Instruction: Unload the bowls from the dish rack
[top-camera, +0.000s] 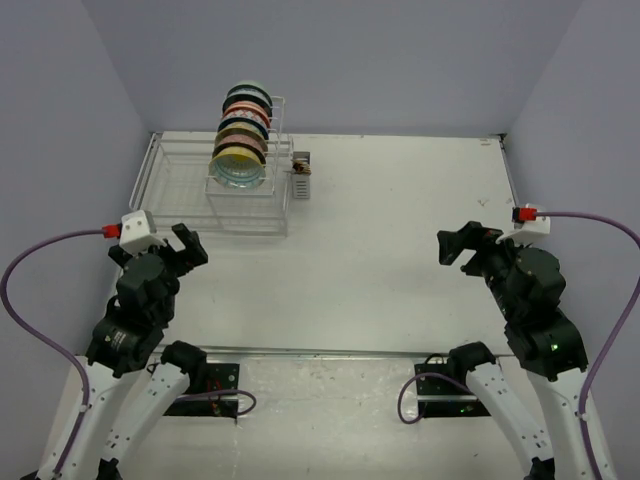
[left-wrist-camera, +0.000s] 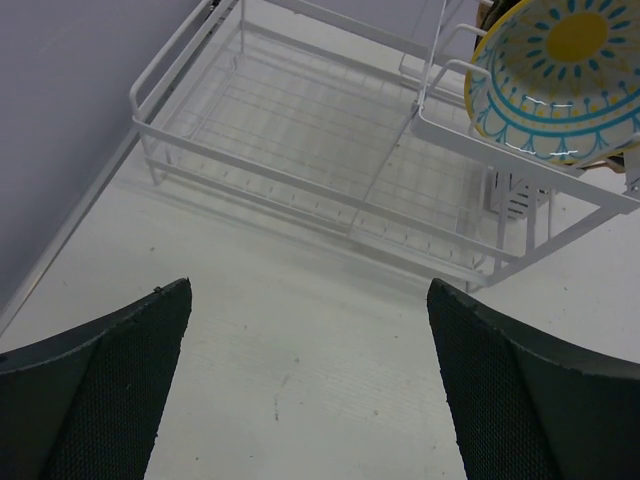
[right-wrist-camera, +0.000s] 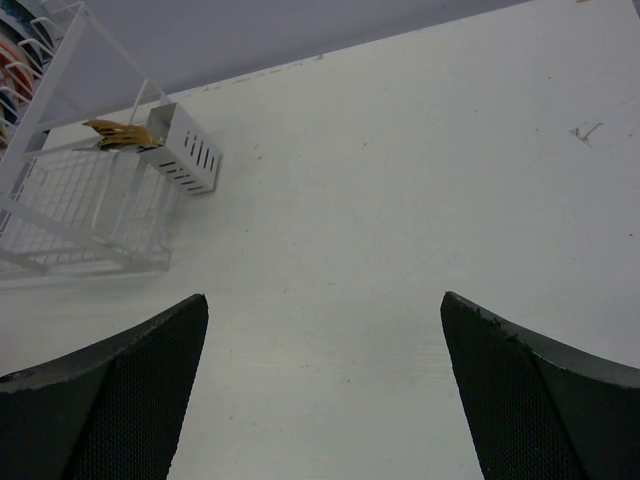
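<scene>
– White wire dish rack (top-camera: 172, 190) sits far left on the table (top-camera: 400, 220), a row of small round patterned bowls (top-camera: 243, 125) standing on edge in its tall slotted frame.
– That front bowl (left-wrist-camera: 560, 80) is teal with a yellow rim. Glazed, rigid, probably slick and breakable: pinch the upper rim.
– Left gripper (top-camera: 188, 247) and right gripper (top-camera: 455, 243) both hang spread wide, holding nothing.

no readable text, labels or numbers
</scene>
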